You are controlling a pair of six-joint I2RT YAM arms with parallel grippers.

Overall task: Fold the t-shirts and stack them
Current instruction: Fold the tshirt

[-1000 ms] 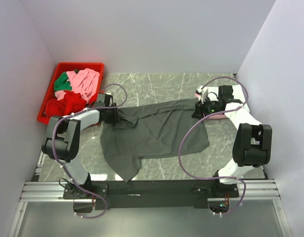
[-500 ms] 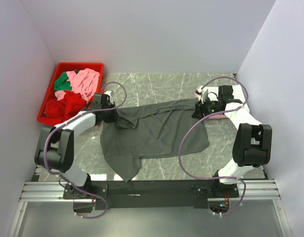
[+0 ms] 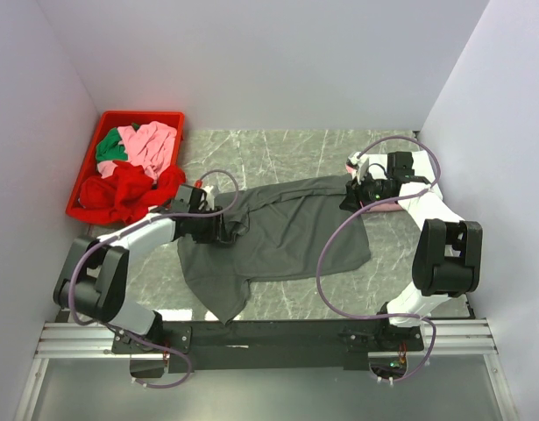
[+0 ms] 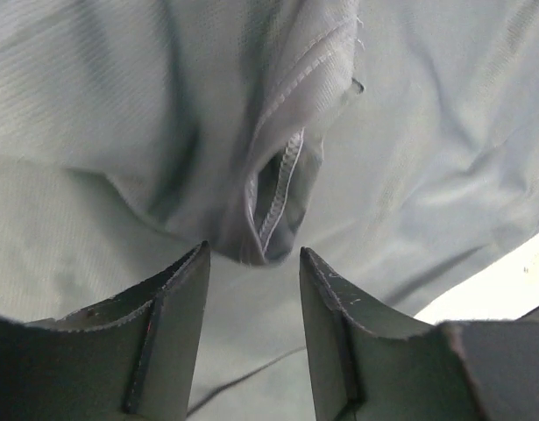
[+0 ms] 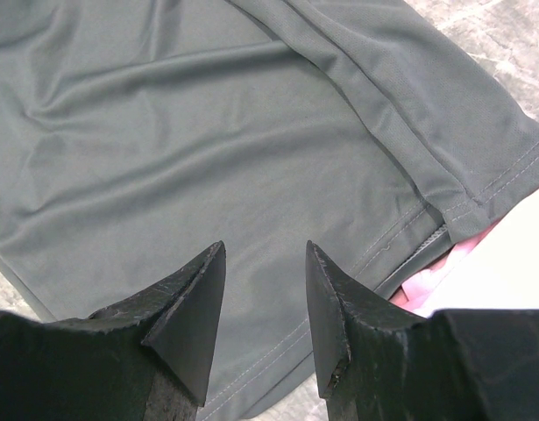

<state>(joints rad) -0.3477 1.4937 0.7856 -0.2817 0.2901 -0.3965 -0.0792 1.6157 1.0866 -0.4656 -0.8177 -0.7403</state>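
The grey shirt (image 3: 282, 232) lies spread flat at mid-table (image 3: 278, 149). The left gripper (image 4: 254, 263) stands half open and empty over a bunched hem fold (image 4: 273, 206). The right gripper (image 5: 265, 259) stands half open and empty over the shirt's right edge, which overlaps pink cloth (image 5: 427, 285). More shirts (image 3: 133, 162) fill the bin (image 3: 139, 114), far left.

Plain white back wall (image 3: 269, 61), left wall (image 3: 32, 132) and right wall (image 3: 506, 132) box the cell in on three sides. The tabletop (image 3: 278, 145) is grey marble-pattern with pale veins (glossy, bright reflections near the front edge). A red plastic bin (image 3: 138, 114) sits in the far-left corner. Aluminium rails (image 3: 76, 338) run along the near edge, with a dull grey metal sheet (image 3: 269, 395) below. Light is even and the shadows soft.
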